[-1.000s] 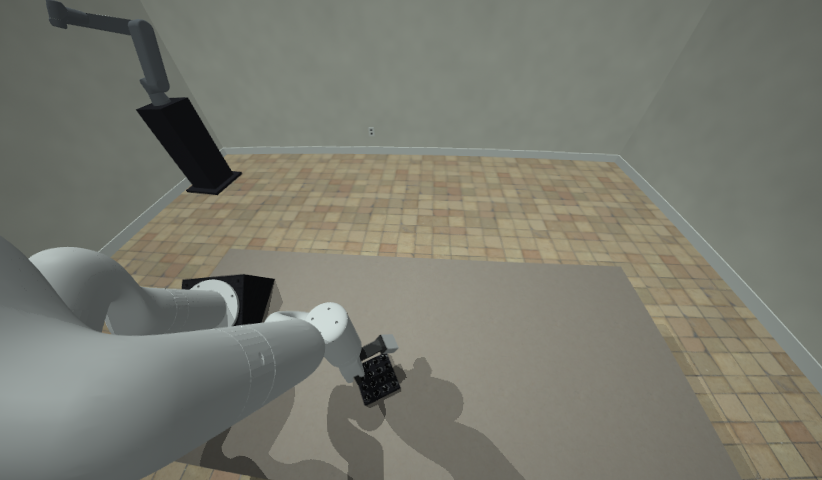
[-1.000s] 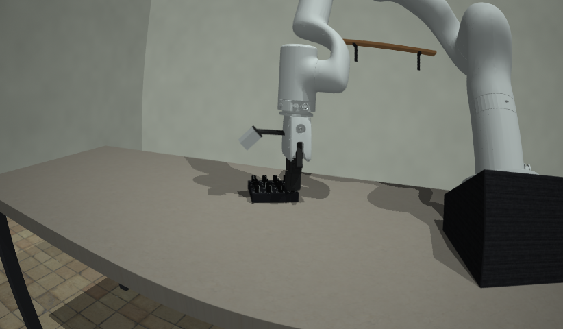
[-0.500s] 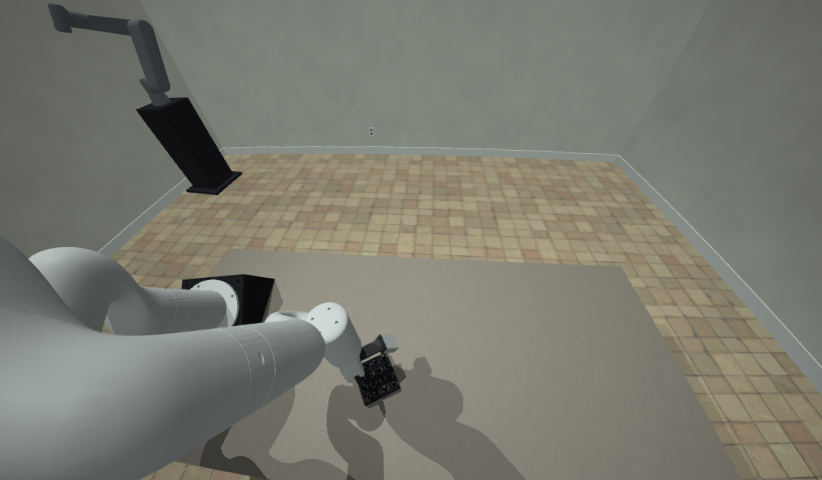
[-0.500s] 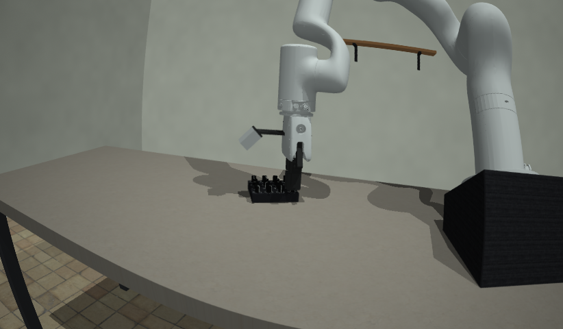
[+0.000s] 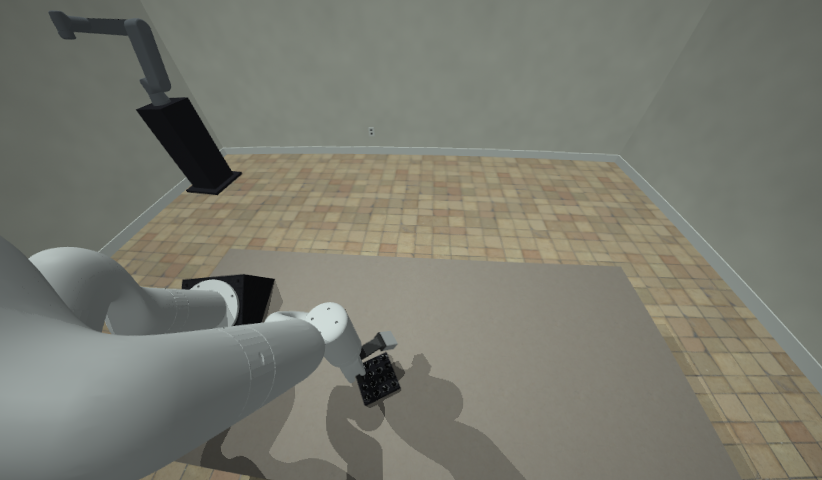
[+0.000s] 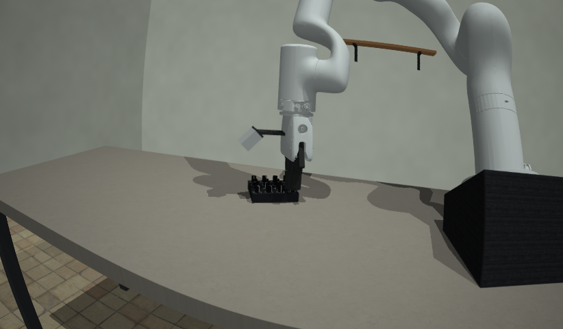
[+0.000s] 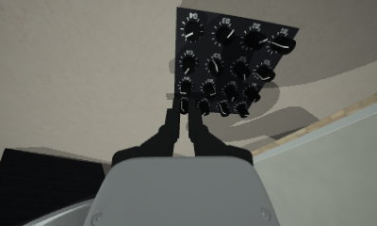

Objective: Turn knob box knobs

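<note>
The black knob box (image 7: pixel 233 66) stands on the grey table, also seen in the top view (image 5: pixel 378 378) and the exterior view (image 6: pixel 272 190). In the wrist view its printed names are upside down, so the row nearest to me is row A. My gripper (image 7: pixel 184 106) comes straight down on the near left corner knob, A4 (image 7: pixel 184 104), and its fingers are shut on it. Its white line is hidden by the fingers. Knob C2 (image 7: pixel 240 69) stands free in the third row from me, its line pointing toward me. In the exterior view the fingers (image 6: pixel 292 185) reach down at the box's right end.
My arm's black base block (image 6: pixel 506 228) stands on the table to the right of the box. A second arm on a black stand (image 5: pixel 186 142) is far off by the wall. A wooden shelf (image 6: pixel 388 46) hangs on the wall behind me.
</note>
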Motion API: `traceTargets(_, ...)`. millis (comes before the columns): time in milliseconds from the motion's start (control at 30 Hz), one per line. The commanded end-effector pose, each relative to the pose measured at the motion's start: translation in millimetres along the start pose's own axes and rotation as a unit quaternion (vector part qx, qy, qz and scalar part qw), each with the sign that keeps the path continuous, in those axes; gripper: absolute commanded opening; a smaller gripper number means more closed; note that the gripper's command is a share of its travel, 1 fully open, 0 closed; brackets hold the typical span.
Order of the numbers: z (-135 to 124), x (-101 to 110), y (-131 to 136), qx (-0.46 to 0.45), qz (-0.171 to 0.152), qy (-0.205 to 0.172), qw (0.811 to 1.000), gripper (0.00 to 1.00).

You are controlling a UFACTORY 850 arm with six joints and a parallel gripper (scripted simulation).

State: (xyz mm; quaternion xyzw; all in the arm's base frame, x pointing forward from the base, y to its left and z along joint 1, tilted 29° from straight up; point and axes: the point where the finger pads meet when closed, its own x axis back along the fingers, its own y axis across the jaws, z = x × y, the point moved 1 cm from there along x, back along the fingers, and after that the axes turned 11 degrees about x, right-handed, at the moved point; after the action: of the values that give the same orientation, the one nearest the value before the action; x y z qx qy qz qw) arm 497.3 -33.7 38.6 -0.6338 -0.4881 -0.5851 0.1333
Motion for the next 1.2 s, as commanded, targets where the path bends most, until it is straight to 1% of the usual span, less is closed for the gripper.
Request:
traceTargets(0, 0.5, 0.5, 0.5, 0.021, 0.000, 0.000, 1.000, 0.08)
traceTargets(167, 0.5, 0.5, 0.5, 0.043, 0.000, 0.000, 0.999, 0.08)
traceTargets(333, 0.5, 0.5, 0.5, 0.087, 0.000, 0.000, 0.996, 0.08)
traceTargets(500, 0.5, 0.5, 0.5, 0.139, 0.000, 0.000, 0.990, 0.08)
traceTargets(667, 0.5, 0.5, 0.5, 0.197, 0.000, 0.000, 0.980, 0.08)
traceTargets(733, 0.5, 0.5, 0.5, 0.197, 0.000, 0.000, 0.980, 0.08)
traceTargets(933, 0.5, 0.5, 0.5, 0.271, 0.000, 0.000, 0.962, 0.08)
traceTargets(1167, 0.5, 0.5, 0.5, 0.361, 0.000, 0.000, 0.933, 0.08)
